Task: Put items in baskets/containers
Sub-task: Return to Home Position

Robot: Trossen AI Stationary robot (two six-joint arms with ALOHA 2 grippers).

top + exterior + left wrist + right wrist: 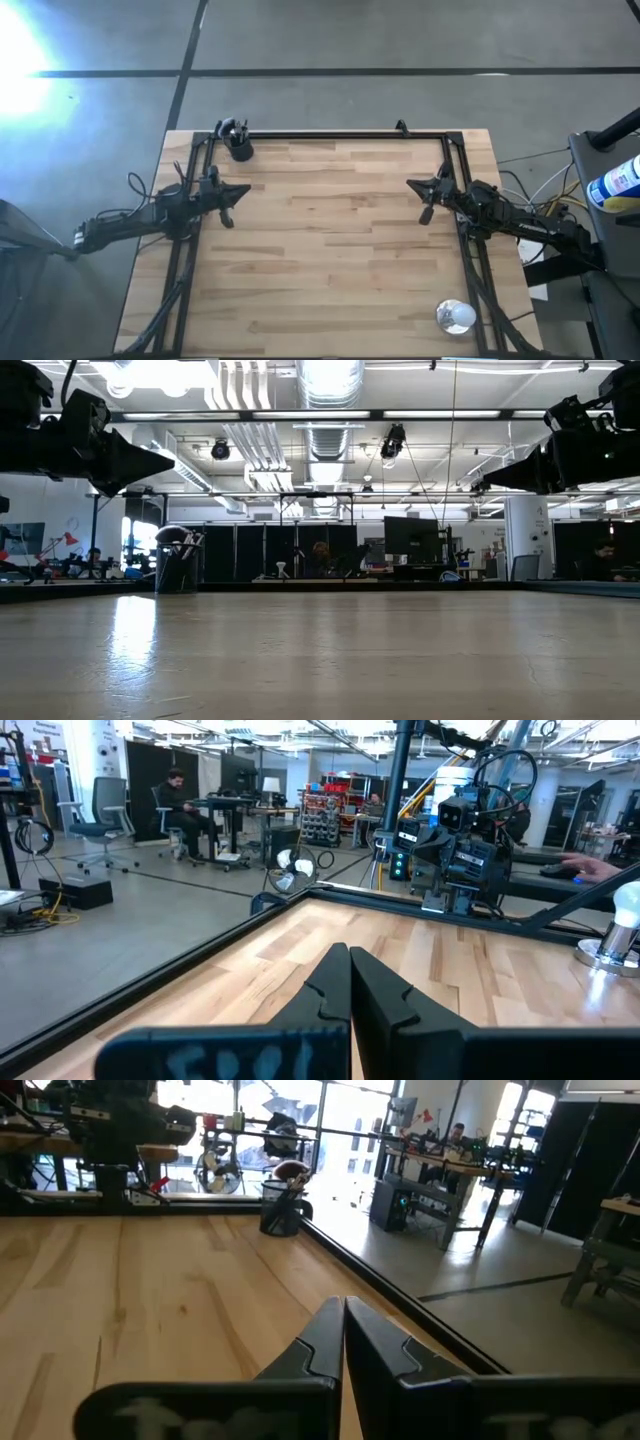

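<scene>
High view: the black cup (239, 149) at 11 o'clock on the desk (340, 250) holds the brushes (232, 127), probably light, stiff, slippery sticks, best pinched mid-handle. Closed and empty, the left tool (240, 192) sits at 9 o'clock, the right tool (418, 187) at 3.

One wooden desk (340, 250), one left end effector (246, 189), one right end effector (411, 184), one black cup (240, 151), brushes (288, 1177) in it too bunched to count, one silver round object (455, 316)
</scene>
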